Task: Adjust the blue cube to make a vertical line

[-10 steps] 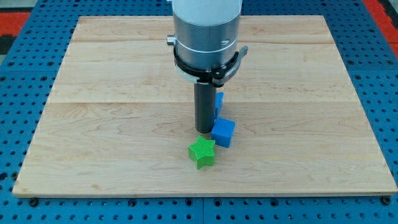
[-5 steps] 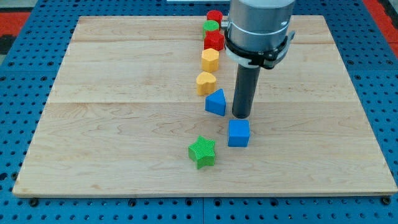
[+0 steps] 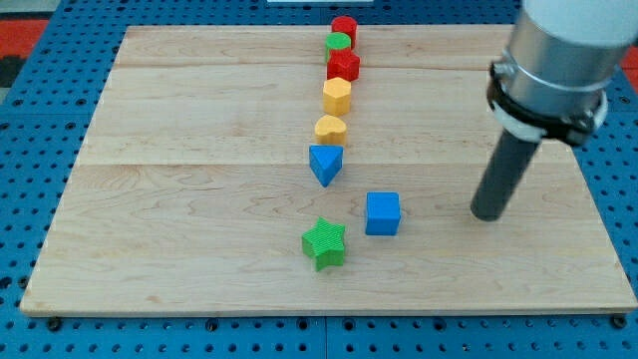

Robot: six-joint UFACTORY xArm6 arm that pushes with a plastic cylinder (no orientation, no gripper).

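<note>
Blue cube (image 3: pixel 383 213) sits right of the block column; my tip (image 3: pixel 487 215), gripperless, well right of it, should push leftward, slowly.

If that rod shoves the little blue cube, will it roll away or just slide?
Probably slide: the blue cube sits flat on the smooth wooden board, with no round sides to roll on. It looks small and rigid, so likely light. An off-centre push from my tip, now at its right, might spin it.

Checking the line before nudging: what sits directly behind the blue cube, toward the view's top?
Only bare board lies behind the blue cube; the blue triangular block sits up-left. My tip covers nothing there.
</note>
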